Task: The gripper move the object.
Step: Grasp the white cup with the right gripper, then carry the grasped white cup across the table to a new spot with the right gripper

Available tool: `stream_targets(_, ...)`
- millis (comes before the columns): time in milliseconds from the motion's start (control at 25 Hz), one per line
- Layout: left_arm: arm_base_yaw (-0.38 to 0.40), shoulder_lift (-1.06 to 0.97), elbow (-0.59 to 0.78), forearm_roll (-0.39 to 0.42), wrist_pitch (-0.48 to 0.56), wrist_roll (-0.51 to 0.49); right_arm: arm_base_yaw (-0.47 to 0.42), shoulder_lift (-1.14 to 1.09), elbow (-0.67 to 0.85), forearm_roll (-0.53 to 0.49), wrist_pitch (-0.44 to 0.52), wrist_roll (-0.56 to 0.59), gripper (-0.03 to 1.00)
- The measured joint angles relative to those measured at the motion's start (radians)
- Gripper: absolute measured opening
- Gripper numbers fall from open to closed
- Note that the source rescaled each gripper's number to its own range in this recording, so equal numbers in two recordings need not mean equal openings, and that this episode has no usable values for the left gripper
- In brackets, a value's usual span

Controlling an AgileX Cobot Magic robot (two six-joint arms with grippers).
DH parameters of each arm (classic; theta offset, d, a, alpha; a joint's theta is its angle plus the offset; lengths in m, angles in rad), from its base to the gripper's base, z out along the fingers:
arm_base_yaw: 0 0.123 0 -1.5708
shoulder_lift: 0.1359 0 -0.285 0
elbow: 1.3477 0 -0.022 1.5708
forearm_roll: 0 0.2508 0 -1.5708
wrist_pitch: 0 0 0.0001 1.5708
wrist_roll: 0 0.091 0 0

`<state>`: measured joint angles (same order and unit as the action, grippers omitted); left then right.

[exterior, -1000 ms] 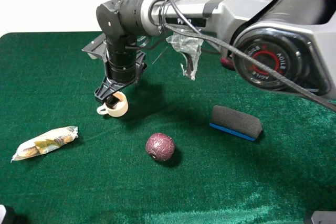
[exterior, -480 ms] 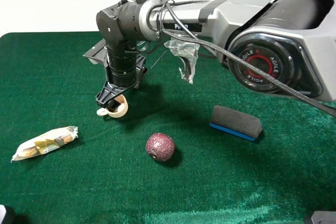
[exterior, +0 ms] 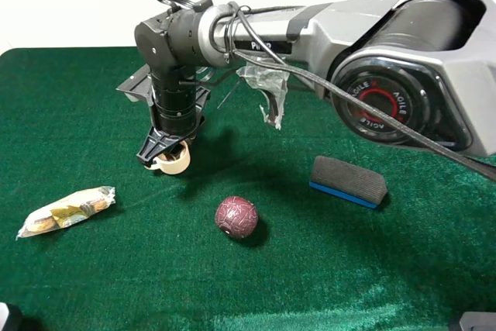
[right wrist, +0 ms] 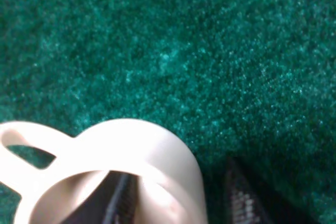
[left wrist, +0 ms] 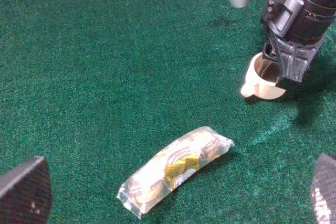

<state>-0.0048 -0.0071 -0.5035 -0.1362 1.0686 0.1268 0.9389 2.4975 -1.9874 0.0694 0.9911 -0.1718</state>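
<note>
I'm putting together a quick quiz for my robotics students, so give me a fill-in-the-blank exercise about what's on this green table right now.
1. The right end effector is closing on the cream cup with one finger ____ it and the other outside its wall.
2. The grey eraser has a ____ bottom layer.
3. Between the snack packet and the eraser lies a maroon ____.
Missing words: inside; blue; ball.

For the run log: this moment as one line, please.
right pincer: closing on cup wall, one finger inside | left pincer: open, away from cup | ball, snack packet, eraser: lying apart
</note>
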Motion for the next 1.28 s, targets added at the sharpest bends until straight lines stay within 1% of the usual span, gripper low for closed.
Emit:
stream_targets(320,0.0,0.0,0.0,0.0,0.0,0.0,0.0,0.0,0.0,0.0,0.005,0.0,0.22)
stream_targets(520,0.0,0.0,0.0,0.0,0.0,0.0,0.0,-0.005,0.0,0.0,0.022,0.0,0.01)
stream_targets(720,0.0,0.0,0.0,0.0,0.0,0.0,0.0,-0.034,0.0,-0.016,0.031,-0.001,0.0)
stream_targets(960,0.0,0.0,0.0,0.0,0.0,0.0,-0.006,-0.066,0.0,-0.022,0.076,-0.023,0.0)
stream_targets(1120,0.0,0.0,0.0,0.0,0.0,0.0,-0.031,-0.09,0.0,-0.044,0.1,-0.054,0.0)
stream_targets(1280,0.0,0.0,0.0,0.0,0.0,0.0,-0.076,-0.122,0.0,-0.069,0.116,-0.078,0.0)
